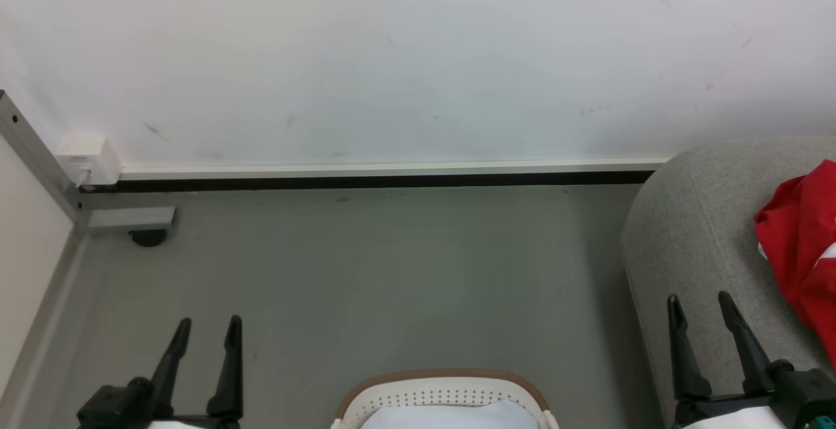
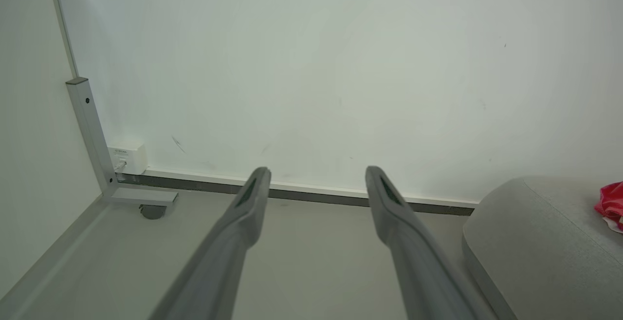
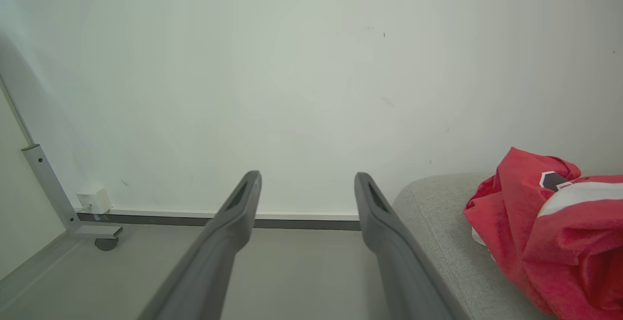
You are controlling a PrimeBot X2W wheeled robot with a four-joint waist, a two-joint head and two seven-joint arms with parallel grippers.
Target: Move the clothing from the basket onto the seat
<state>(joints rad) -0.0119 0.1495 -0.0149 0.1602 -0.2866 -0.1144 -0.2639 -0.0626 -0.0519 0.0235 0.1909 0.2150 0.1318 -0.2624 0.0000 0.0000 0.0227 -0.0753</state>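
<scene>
Grey floor (image 1: 392, 272) and white wall (image 1: 392, 57) face you. Red clothing (image 1: 800, 233) lies on the seat (image 1: 686, 233). Your left gripper (image 1: 210, 320) and right gripper (image 1: 699, 297) stand apart, empty. Likely next: look down into the basket (image 1: 444, 375) for more.

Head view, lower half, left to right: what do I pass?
First the left gripper → basket → right gripper → clothing, which lies on the seat.
</scene>
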